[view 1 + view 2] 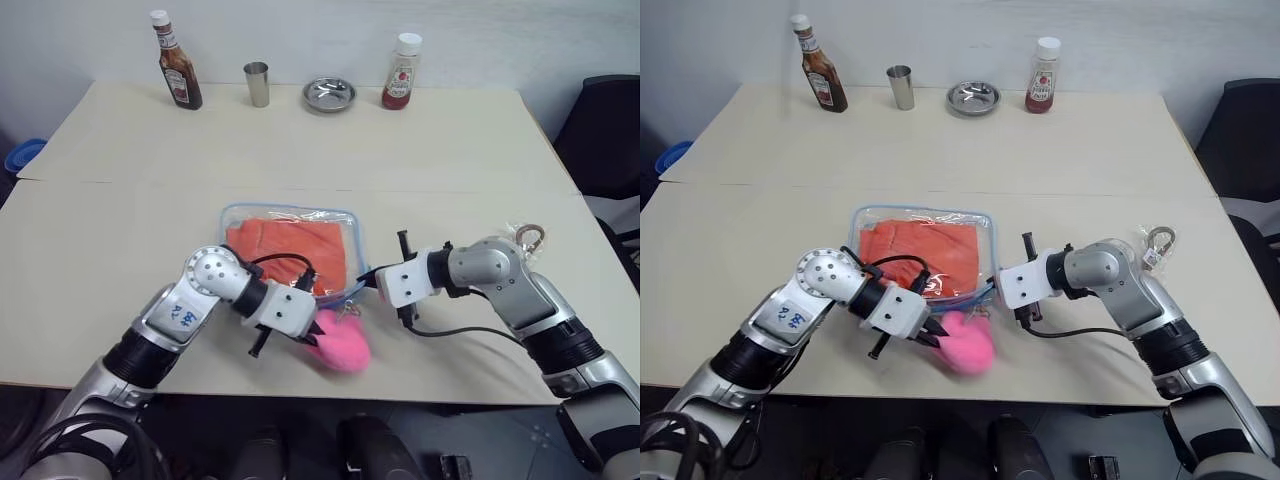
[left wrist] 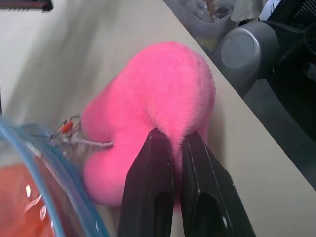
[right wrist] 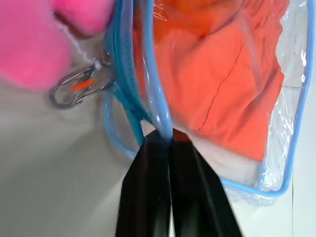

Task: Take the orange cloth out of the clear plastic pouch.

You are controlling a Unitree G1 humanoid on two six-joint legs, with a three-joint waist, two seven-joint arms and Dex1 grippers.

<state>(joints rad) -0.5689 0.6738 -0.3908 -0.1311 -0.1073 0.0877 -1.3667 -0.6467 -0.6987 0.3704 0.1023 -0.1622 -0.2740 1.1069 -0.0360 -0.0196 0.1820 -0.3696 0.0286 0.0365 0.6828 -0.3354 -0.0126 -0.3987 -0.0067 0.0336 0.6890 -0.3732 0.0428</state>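
The clear plastic pouch (image 1: 356,240) with light blue edging lies flat on the table's near middle. The orange cloth (image 1: 290,250) is inside it, seen through the plastic. My right gripper (image 3: 165,138) is shut on the pouch's blue edge at its near right corner, where the edging gapes a little. My left gripper (image 2: 173,140) is shut on the pink plush lump (image 1: 345,348), which rests just in front of the pouch by the table's front edge. A small metal clip (image 3: 74,89) joins the plush to the pouch's edge.
At the far edge of the table stand a brown sauce bottle (image 1: 178,62), a metal cup (image 1: 257,84), a metal dish (image 1: 329,94) and a red ketchup bottle (image 1: 401,72). A tiny clear packet with a metal ring (image 1: 528,238) lies at the right. A black chair (image 1: 605,130) stands beyond.
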